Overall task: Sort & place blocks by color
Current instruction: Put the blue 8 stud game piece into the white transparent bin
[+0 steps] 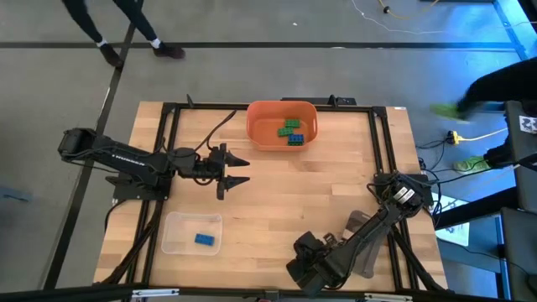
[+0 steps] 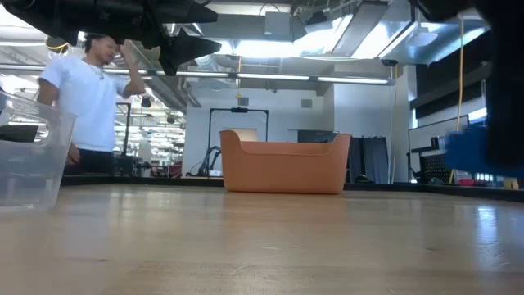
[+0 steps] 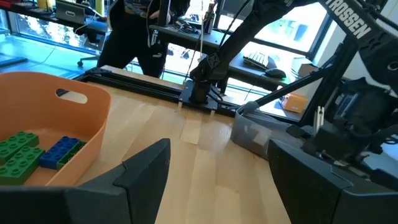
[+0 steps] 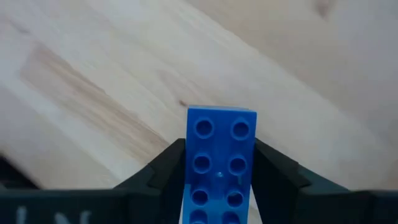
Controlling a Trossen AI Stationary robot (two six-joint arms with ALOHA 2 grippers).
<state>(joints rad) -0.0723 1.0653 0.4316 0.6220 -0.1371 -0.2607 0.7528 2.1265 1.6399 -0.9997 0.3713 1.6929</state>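
- Right gripper (image 4: 219, 186), low in the frame's centre-right, pinches a blue block (image 4: 221, 158) over bare table.
- Left gripper (image 1: 237, 170) waits spread at left-centre.
- Advice: carry it level to the clear tray (image 1: 178, 242), release low beside its blue brick (image 1: 205, 239).

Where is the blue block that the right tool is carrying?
The blue block sits clamped between the right tool's fingers, seen in the right wrist view above bare wooden table; the high view puts that tool near the table's front edge.

White capitals reading "TROSSEN" run along the dark right arm (image 3: 348, 25), seen from the left wrist toward 1 o'clock. That is the only readable text.
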